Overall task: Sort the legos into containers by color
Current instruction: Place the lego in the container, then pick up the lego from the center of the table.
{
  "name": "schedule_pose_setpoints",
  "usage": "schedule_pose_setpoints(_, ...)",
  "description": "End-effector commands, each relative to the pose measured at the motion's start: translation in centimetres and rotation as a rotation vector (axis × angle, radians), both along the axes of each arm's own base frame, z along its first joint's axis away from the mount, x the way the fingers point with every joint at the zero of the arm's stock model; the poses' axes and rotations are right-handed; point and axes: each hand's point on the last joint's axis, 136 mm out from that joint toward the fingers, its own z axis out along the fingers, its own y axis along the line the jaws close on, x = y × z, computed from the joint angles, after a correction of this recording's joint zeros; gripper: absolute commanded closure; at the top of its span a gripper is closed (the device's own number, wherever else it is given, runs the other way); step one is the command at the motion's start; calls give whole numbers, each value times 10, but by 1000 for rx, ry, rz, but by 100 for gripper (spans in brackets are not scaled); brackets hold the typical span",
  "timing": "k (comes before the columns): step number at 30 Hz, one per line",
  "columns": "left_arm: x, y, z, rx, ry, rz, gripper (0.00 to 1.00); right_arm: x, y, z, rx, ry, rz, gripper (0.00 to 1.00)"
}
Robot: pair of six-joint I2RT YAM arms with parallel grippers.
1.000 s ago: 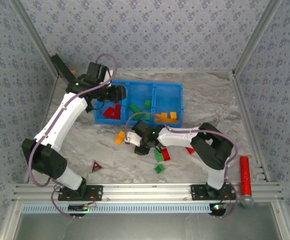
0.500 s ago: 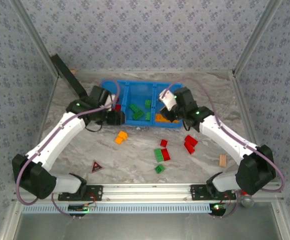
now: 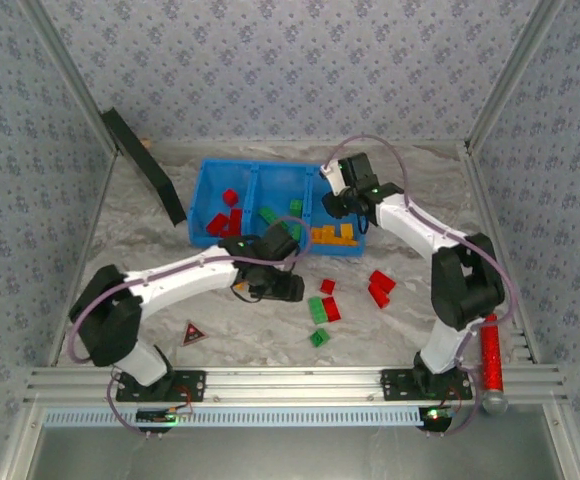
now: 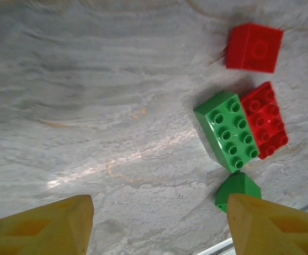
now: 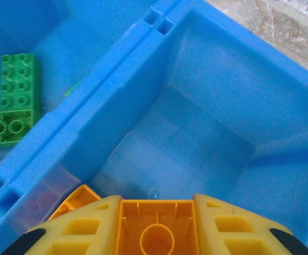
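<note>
The blue bin (image 3: 270,165) stands at the back of the table. Its left container (image 3: 210,200) holds red legos, the middle one (image 3: 280,190) green legos, the right one (image 3: 345,245) orange legos. My right gripper (image 3: 338,205) hangs over the right container (image 5: 223,90), shut on an orange lego (image 5: 156,228). My left gripper (image 3: 292,290) is low over the table, open and empty (image 4: 159,228). Just ahead of it lie a green lego (image 4: 227,130), a red one (image 4: 264,119), a square red one (image 4: 254,48) and a small green one (image 4: 239,188).
More red legos (image 3: 380,288) lie right of the loose group. A dark triangle (image 3: 194,333) sits near the front left, a red cylinder (image 3: 489,350) at the front right, and a black panel (image 3: 145,165) leans at the back left.
My left arm has swung from the bin's left end down to the table beside the loose legos. My right arm has carried the orange lego up over the right container.
</note>
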Motion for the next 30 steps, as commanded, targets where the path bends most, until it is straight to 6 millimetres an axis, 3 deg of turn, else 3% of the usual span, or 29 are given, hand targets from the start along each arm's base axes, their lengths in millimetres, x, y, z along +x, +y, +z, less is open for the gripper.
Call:
schedule_pose_setpoints(1, 0, -26, 0, -40, 21, 18, 33, 18, -1, -3, 17, 5, -51, 73)
schedule_pose_setpoints(4, 1, -42, -2, -28, 13, -14, 33, 23, -1, -14, 20, 29, -63, 61)
schedule_pose_setpoints(7, 12, -50, 6, 40, -65, -69, 33, 23, -1, -18, 35, 40, -67, 43)
schedule_pose_setpoints(13, 34, -73, 3, 99, -138, -166, 33, 20, 3, -3, 77, 29, -47, 31)
schedule_pose_setpoints(21, 44, -96, -14, 151, -160, -248, 33, 1, -8, 63, 189, -31, -45, 28)
schedule_pose_setpoints(26, 46, -105, -27, 167, -143, -267, 33, -24, -23, 115, 326, -69, -53, 27)
schedule_pose_setpoints(30, 46, -109, -38, 178, -119, -276, 33, -49, -43, 142, 344, -110, -108, 25)
